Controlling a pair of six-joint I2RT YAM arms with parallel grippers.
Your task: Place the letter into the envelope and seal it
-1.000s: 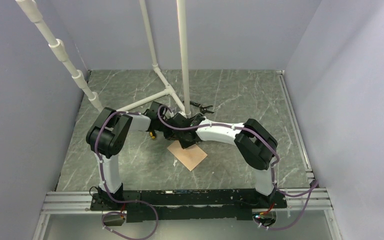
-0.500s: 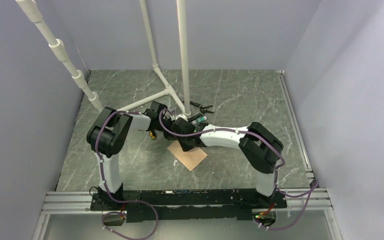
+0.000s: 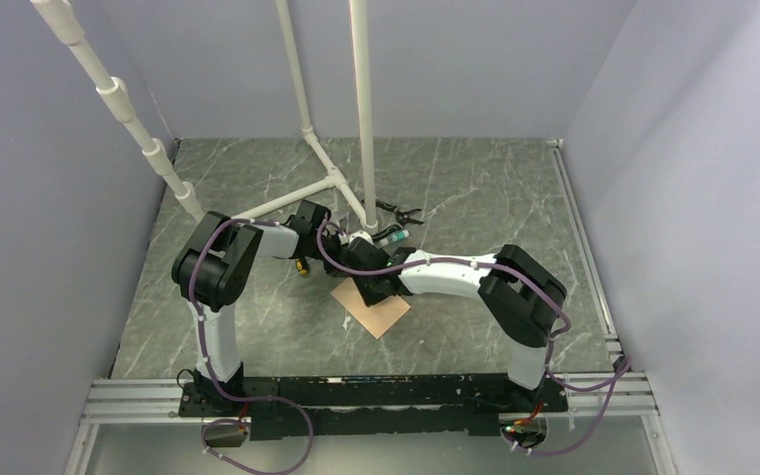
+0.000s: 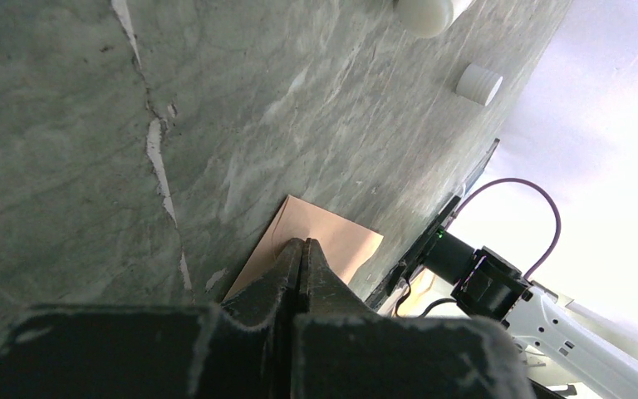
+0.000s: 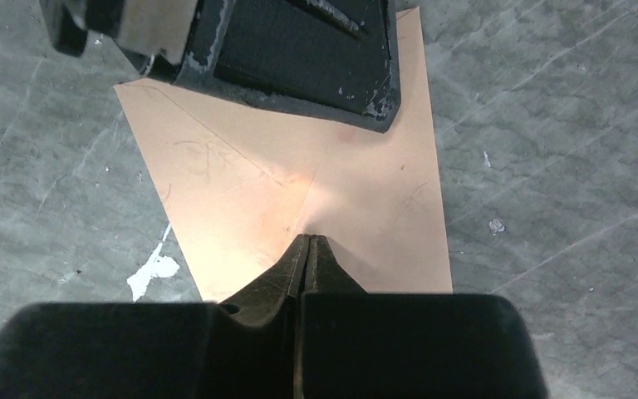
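Your peach paper envelope [image 5: 241,179] lies flat on the veined grey table [image 3: 475,188], its flap folded. Your right hand [image 5: 309,241] has just closed, tips on the paper; your left hand [image 4: 301,245] stays shut.

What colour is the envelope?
Peach-tan envelope, seen best in the right wrist view.

Matt peach paper, faintly creased and scuffed, forms the envelope [image 5: 241,183] at frame centre; the table [image 5: 548,125] beneath looks like smooth grey-green veined stone, blotched white lower left. The right gripper [image 5: 309,241] is matt black plastic.
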